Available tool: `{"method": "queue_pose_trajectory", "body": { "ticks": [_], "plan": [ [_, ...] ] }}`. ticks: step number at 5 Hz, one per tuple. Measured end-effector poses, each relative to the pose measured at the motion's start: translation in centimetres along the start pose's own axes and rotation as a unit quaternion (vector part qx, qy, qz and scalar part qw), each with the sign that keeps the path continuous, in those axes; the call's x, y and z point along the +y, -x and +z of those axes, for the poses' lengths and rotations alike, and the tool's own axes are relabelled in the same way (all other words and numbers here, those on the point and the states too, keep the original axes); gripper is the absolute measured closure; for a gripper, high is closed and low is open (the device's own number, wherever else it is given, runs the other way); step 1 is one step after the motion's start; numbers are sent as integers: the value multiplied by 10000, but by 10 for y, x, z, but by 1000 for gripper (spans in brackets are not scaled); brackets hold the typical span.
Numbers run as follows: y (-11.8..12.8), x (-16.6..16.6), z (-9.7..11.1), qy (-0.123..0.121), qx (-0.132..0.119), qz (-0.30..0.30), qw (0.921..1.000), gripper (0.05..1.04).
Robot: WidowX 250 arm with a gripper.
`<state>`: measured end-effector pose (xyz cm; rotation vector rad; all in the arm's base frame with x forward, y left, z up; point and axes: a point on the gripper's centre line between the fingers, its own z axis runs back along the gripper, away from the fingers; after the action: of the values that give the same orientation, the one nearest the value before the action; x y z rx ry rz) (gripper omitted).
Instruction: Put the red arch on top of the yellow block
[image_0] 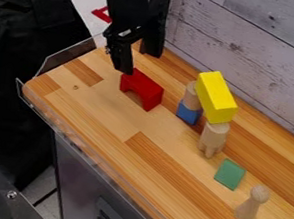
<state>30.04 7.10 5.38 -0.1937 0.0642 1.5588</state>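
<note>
The black gripper [138, 62] hangs at the upper left of the work surface, its two fingers spread apart in an open stance. Just below the nearer fingertip, the red arch [144, 85] stands on the wood with its opening downward. Whether that fingertip touches the arch, I cannot tell. To the right, the yellow block [216, 97] lies raised like a bridge across two supports. One support is a wooden cylinder [192, 96] over a blue block [188, 113]; the other is a pale wooden piece [213, 137] with legs.
A green block [230, 174] lies flat at the right of the wooden counter [102, 111], and a wooden peg figure [251, 205] stands near the lower right. A whitewashed plank wall [251, 49] borders the back. Clear guards edge the counter's left and front sides.
</note>
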Motion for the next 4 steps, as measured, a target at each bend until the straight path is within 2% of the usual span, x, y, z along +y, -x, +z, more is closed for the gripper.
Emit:
{"method": "queue_pose_trajectory", "body": {
  "ticks": [1, 3, 4],
  "plan": [
    [1, 0, -14, -90, 160, -39, 9998, 86],
    [-5, -1, -24, -168, 138, -40, 9998, 86],
    [-7, -2, -32, -434, 63, -12, 9990, 86]
  ]
}}
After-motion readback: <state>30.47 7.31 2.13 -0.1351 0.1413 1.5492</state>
